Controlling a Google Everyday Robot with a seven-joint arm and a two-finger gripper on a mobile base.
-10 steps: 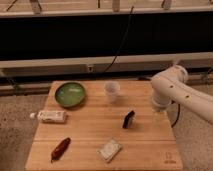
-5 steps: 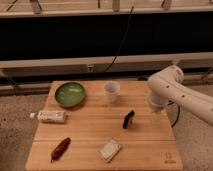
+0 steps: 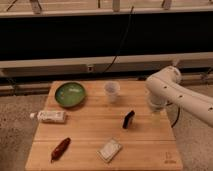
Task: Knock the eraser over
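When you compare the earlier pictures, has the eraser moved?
No: the eraser stays diagonally below the clear cup; the gripper is right of it.

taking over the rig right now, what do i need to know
The gripper hangs under the white arm over the right side of the wooden table, to the right of the eraser and apart from it.
The small black oblong eraser stands right of centre, in front of the clear plastic cup.
Done: nothing, eraser not knocked over.
Left: move left and tip it.
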